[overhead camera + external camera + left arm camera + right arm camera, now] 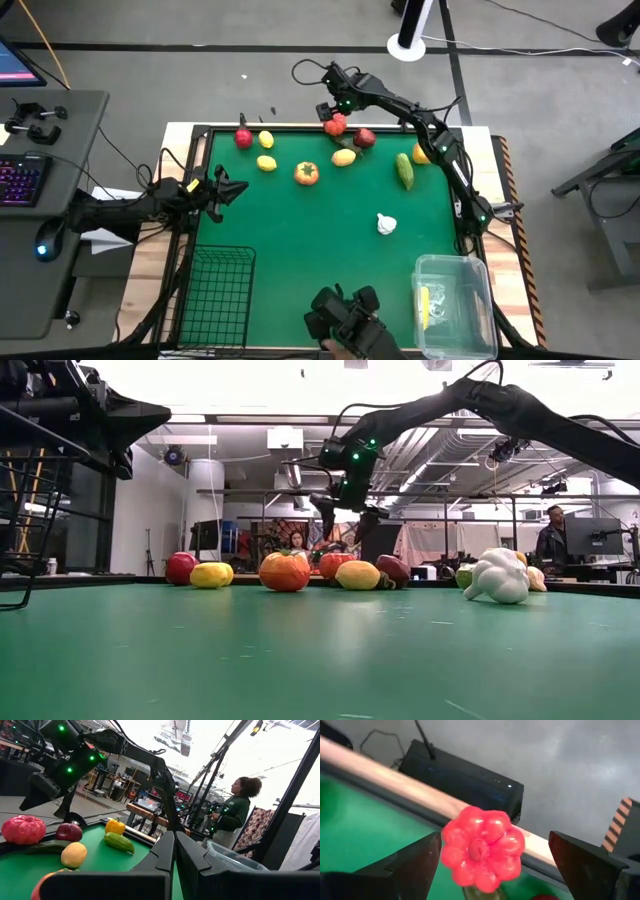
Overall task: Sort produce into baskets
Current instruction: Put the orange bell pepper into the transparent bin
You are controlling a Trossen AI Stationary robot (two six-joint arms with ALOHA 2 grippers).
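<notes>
My right gripper (pixel 335 114) is open at the table's far edge, right above a red ribbed fruit (pixel 335 126). In the right wrist view its fingers stand on either side of that fruit (pixel 482 849), and in the low view they are clear above it (pixel 335 565). More produce lies along the far part of the mat: a red fruit (pixel 243 138), two yellow ones (pixel 266 140) (pixel 266 163), an orange tomato (pixel 307 173), a green cucumber (pixel 404 170) and white garlic (pixel 386 224). My left gripper (pixel 225 190) is shut and empty at the table's left edge. The wire basket (pixel 215 295) stands near left, the clear basket (pixel 470 270) near right.
A yellow fruit (pixel 343 157), a dark red one (pixel 365 137) and a dark green vegetable lie close to the red ribbed fruit. A yellow piece (pixel 424 305) lies in the clear basket. A dark camera mount (pixel 345 320) stands at the near edge. A person (pixel 235 810) stands beyond the table.
</notes>
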